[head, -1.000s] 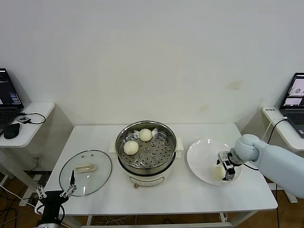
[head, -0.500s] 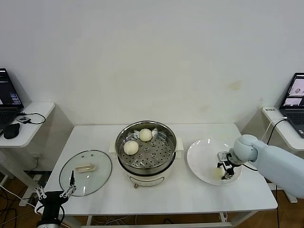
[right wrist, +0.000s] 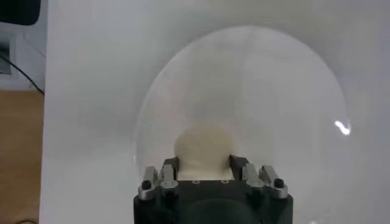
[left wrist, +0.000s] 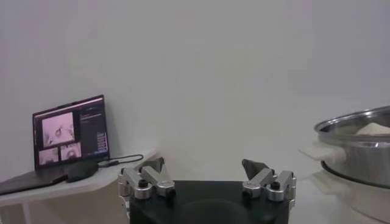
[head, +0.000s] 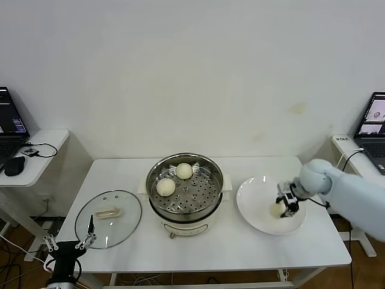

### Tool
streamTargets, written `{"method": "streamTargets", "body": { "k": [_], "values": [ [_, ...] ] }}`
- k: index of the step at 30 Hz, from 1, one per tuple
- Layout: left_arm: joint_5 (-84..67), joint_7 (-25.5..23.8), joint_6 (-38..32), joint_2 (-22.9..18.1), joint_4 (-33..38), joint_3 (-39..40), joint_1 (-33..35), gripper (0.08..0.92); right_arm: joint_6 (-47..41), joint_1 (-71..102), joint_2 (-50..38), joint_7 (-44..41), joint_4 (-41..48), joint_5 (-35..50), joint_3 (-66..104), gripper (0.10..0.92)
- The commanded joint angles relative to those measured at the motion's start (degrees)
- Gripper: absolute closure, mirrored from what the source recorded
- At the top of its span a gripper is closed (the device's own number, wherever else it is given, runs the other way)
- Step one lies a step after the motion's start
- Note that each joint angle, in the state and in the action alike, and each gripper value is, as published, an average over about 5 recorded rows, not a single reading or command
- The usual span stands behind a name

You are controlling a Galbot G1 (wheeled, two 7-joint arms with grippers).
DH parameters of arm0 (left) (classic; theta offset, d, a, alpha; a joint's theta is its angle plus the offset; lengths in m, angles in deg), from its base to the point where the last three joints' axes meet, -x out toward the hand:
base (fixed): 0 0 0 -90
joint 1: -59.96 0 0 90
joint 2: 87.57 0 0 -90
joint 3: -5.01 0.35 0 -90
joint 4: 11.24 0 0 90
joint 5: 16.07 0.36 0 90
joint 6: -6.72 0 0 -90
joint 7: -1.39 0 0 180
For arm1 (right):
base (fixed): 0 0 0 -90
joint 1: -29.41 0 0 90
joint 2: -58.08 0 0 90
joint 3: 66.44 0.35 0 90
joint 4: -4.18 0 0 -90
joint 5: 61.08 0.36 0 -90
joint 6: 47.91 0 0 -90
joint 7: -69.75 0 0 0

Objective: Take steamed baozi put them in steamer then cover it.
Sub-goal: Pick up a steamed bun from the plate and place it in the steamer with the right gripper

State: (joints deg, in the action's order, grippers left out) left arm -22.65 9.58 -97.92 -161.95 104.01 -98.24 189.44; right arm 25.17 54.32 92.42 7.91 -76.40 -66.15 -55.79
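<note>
Surface: white rectangular table (head: pixel 240 247) on metal legs, set against a plain off-white wall (head: pixel 192 72); a faint stain marks the wall at upper right.

Centre of table: round shiny stainless-steel steamer (head: pixel 185 191) on a cream-white electric base, perforated tray visible inside. Two small round cream-white steamed baozi lie on the tray, one at the far side (head: pixel 184 171), one toward the robot's left (head: pixel 165 186), apart from each other. The left wrist view catches the steamer rim (left wrist: pixel 359 122) with a bun top just above it.

Left of steamer: round clear glass cover (head: pixel 108 218) with metal rim and cream oblong handle, lying flat on the table, not touching the steamer.

Right of steamer: flat white round plate (head: pixel 255 208). One more cream-white baozi (head: pixel 276 209) is over the plate, clamped between the jaws of the right gripper (head: pixel 286 203); the right wrist view shows the bun (right wrist: pixel 203 149) seated between the two fingers (right wrist: pixel 242 167) with the plate (right wrist: pixel 280 91) beneath. Cannot tell whether the bun is clear of the plate.

Left gripper (head: pixel 69 244) is raised at the near left table corner, just beside the cover, jaws wide apart and holding nothing; same in its own view (left wrist: pixel 204 176).

Room: a side desk with open laptop and black mouse at far left (head: pixel 24 153), another laptop on a desk at far right (head: pixel 374 135).
</note>
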Motion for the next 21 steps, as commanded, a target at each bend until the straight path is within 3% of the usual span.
{"method": "streamTargets", "body": {
  "k": [1, 9, 21],
  "values": [
    [-0.06, -0.04, 0.01, 0.12, 0.0, 0.16, -0.13, 0.177, -0.23, -21.78, 3.3, -0.67, -0.44, 8.72, -7.89, 0.474],
    [-0.36, -0.12, 0.18, 0.64, 0.08, 0.8, -0.78, 0.177, -0.7, -33.27, 13.2, 0.96, -1.43, 15.69, -14.7, 0.474],
    [-0.8, -0.11, 0.25, 0.58, 0.92, 0.18, -0.61, 0.177, 1.36, -30.18, 30.16, 7.15, -1.95, 20.77, -19.86, 0.47]
  ]
}}
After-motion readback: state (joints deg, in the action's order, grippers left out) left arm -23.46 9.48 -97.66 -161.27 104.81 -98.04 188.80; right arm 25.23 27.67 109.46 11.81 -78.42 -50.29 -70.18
